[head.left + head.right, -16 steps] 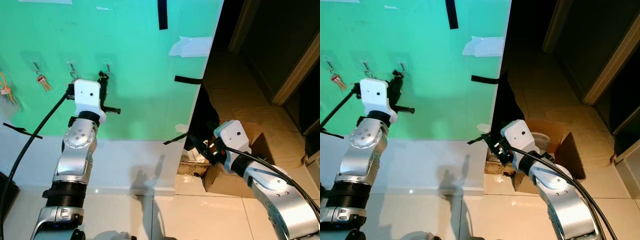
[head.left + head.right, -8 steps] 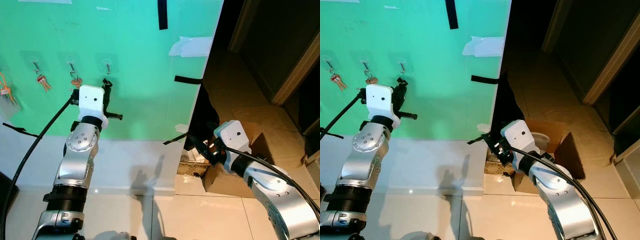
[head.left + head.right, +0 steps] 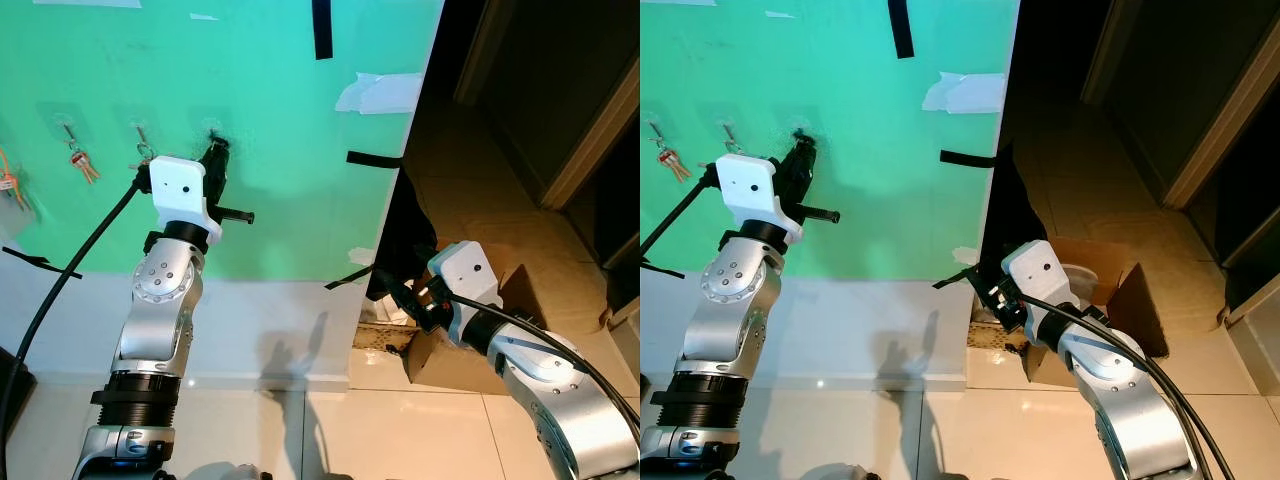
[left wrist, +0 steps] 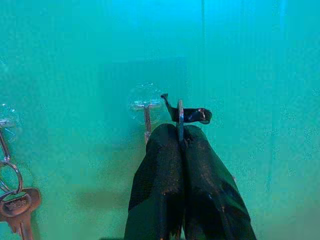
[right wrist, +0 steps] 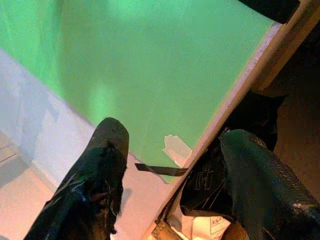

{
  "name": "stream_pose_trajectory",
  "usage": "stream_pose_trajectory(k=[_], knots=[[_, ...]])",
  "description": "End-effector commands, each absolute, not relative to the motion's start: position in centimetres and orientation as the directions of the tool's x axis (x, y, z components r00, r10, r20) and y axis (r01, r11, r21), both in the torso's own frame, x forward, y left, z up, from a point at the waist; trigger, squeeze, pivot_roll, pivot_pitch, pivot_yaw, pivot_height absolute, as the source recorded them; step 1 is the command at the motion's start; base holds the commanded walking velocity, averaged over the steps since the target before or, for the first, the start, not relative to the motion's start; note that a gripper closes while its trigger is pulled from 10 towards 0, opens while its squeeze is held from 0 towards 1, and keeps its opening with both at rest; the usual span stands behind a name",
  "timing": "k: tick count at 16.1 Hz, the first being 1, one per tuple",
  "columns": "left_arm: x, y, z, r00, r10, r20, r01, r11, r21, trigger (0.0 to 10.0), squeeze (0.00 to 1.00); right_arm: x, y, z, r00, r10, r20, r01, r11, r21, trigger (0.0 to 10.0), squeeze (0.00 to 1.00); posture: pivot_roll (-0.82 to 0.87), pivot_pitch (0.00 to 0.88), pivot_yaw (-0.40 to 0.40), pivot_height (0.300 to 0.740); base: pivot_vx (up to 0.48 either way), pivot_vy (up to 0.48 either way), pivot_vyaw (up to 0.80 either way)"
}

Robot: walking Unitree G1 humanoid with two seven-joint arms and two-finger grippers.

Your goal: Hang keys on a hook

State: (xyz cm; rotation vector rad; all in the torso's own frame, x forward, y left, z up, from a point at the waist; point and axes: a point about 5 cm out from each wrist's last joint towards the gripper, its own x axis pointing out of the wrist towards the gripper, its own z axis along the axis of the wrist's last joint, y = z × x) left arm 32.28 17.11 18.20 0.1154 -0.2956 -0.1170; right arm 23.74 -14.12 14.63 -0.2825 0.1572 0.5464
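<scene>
Up at the green wall [image 3: 270,150], a key ring [image 4: 180,119] with a dark key [image 4: 192,115] sat pinched edge-on between the 2 closed fingers of the left gripper [image 4: 182,142]. It was held just beside the clear adhesive hook [image 4: 146,107], level with the hook's metal stem; whether ring and hook touched could not be told. On the next hook along, a ring of brass keys [image 4: 14,202] hung, and further along the wall another bunch with a red tag [image 3: 82,163] hung too. The left arm reached up with its black fingers [image 3: 215,160] against the wall. Low on the other side, the right gripper [image 5: 170,175] hung with its fingers spread wide and nothing between them, near a cardboard box [image 3: 1120,300] on the tiled floor [image 3: 330,430]. Strips of black tape [image 3: 322,25] marked the wall.
</scene>
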Motion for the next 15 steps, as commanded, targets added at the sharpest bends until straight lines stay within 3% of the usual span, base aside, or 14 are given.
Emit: stream_pose_trajectory(k=[1, 12, 15], knots=[[32.3, 17.5, 18.4, 0.949, -0.121, 0.292, 0.084, 0.987, 0.134, 10.0, 0.0, 23.6, -14.1, 15.2, 0.845, 0.496, -0.202, -0.534, 0.811, -0.239, 10.0, 0.0, -0.12, 0.0, -0.021, 0.74, 0.0, 0.0, 0.0], [32.6, 17.7, 16.5, 0.984, -0.093, 0.154, 0.071, 0.987, 0.142, 10.0, 0.0, 23.6, -14.2, 15.1, 0.837, 0.505, -0.211, -0.546, 0.799, -0.252, 10.0, 0.0, -0.12, 0.0, -0.03, 0.74, 0.0, 0.0, 0.0], [32.7, 17.8, 16.8, 0.982, -0.072, 0.175, 0.049, 0.99, 0.131, 10.0, 0.0, 23.6, -14.3, 15.2, 0.837, 0.504, -0.212, -0.545, 0.799, -0.254, 10.0, 0.0, -0.12, 0.0, -0.03, 0.74, 0.0, 0.0, 0.0]])
